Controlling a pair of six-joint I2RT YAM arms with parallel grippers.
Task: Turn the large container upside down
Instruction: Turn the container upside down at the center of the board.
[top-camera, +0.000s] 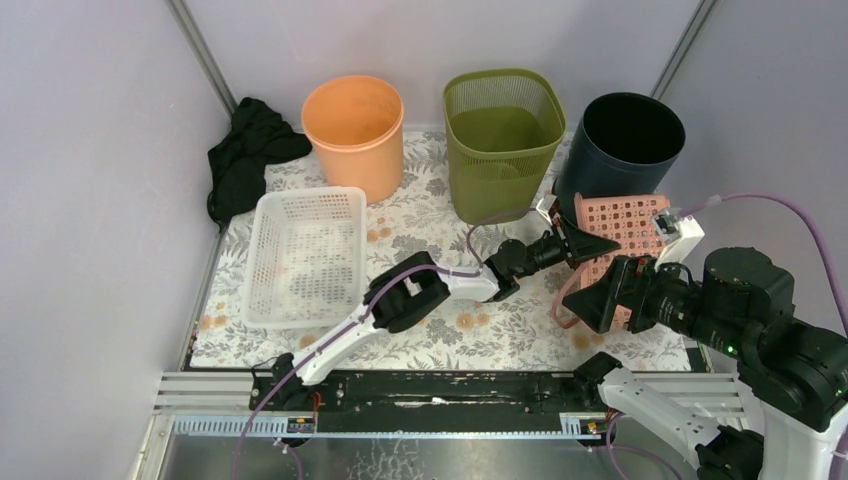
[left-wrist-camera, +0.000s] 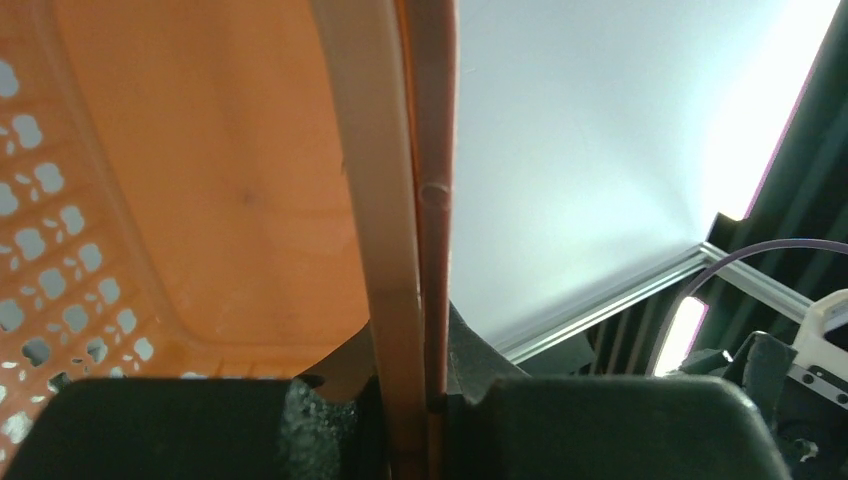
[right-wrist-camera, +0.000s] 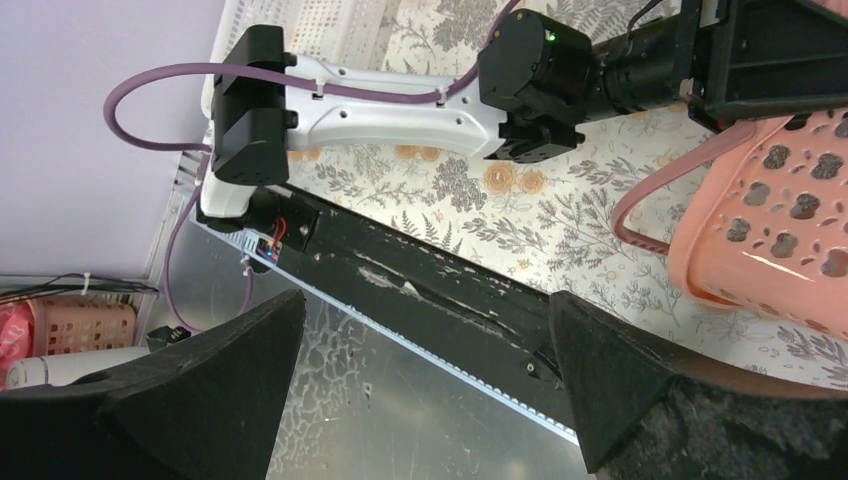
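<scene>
tightly clamped pink basket (top-camera: 628, 222), left end effector (top-camera: 577, 241)

The floral table (top-camera: 500, 335) is viewed from above and behind the arm bases (top-camera: 300, 385); the left wrist view is held close against the pink basket (left-wrist-camera: 200, 180), facing the wall (left-wrist-camera: 600, 150); the right wrist view is directed across the left arm (right-wrist-camera: 400, 95); the basket is shared by all.

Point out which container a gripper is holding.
The pink perforated basket, tilted, its rim pinched by the left gripper. The orange bucket, green bin, dark bin and white basket all sit free.
</scene>
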